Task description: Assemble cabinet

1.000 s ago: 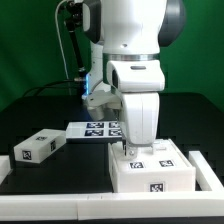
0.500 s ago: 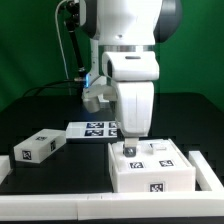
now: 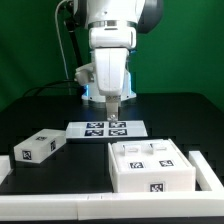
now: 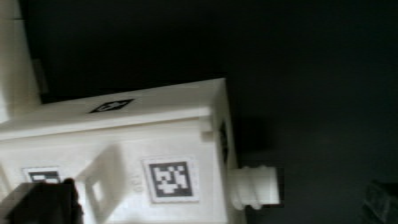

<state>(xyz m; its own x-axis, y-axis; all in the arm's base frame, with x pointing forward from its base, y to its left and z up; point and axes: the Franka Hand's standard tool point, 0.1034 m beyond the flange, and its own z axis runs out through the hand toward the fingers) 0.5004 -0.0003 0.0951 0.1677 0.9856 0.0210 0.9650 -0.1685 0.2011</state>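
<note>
The white cabinet frame [image 3: 150,166] stands on the dark table at the exterior view's lower right, with tags on its top and front. It fills the lower left of the wrist view [image 4: 151,135], and nothing is between the fingers there. A small white drawer block [image 3: 38,147] with a tag lies apart at the exterior view's left. My gripper [image 3: 113,112] hangs above the marker board [image 3: 105,128], up and to the exterior view's left of the cabinet, not touching it. In the wrist view my gripper [image 4: 205,212] shows dark fingers far apart at the picture's edges, open and empty.
A white rail [image 3: 60,207] runs along the table's front, and another white piece [image 3: 205,168] stands just to the exterior view's right of the cabinet. Black cables [image 3: 66,50] hang behind the arm. A green wall backs the scene.
My gripper has lifted off the cabinet's top and moved up and toward the exterior view's left, over the marker board. The cabinet and the drawer block have stayed put.
</note>
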